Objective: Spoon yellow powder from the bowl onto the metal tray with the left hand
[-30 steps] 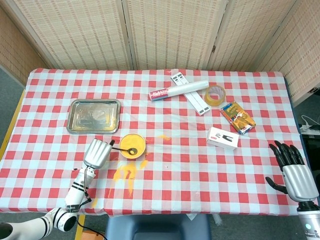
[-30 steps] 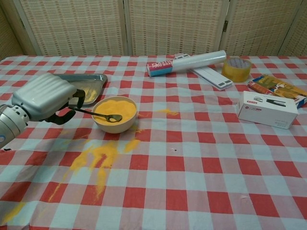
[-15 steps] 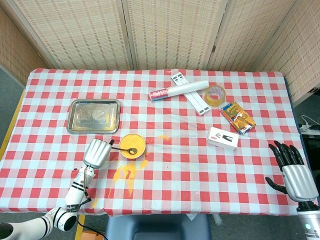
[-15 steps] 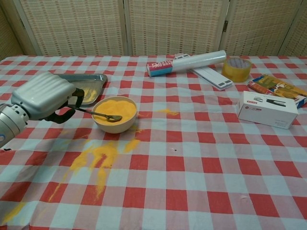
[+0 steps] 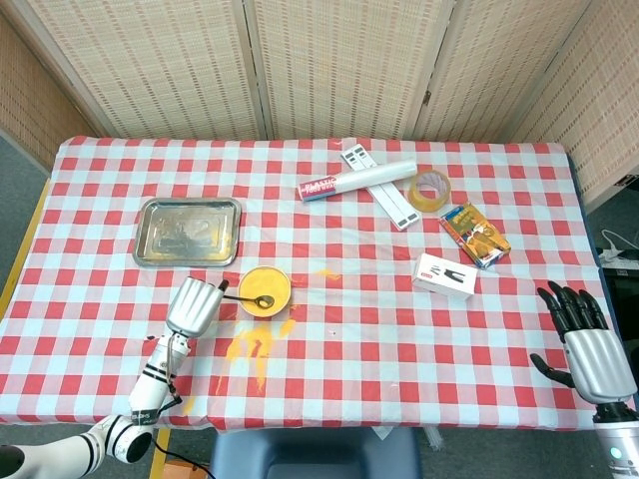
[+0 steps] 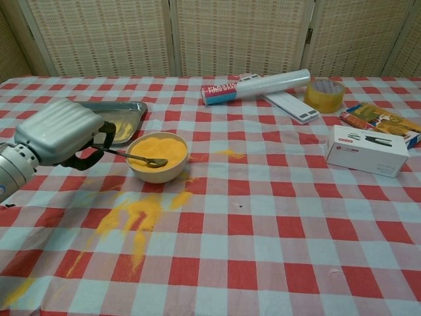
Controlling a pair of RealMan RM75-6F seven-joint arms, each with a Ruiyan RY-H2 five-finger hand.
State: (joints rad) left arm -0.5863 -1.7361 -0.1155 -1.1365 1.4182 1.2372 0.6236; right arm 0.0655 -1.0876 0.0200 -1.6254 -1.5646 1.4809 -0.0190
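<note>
Spoon is held by the left hand, handle pinched at the fingers, tip resting in the bowl on the yellow powder. In the chest view the spoon's long axis runs nearly horizontal, left to right with a slight downward slope; the scoop end points right, into the bowl, and the handle end points left, into the hand.

Bowl sits left of frame centre, just right of the left hand. Tray lies up and left of the bowl, behind the hand, near but apart. In the head view the tray is directly above the left hand, with the bowl to the hand's right.

Judgement: the loaded spoon would need to be lifted and carried up-left across the frame, away from where the tip points now.

Spilled powder is seen on the cloth below the bowl.

Right hand is at lower right of the head view, fingers apart, nothing held, well apart from everything.
</note>
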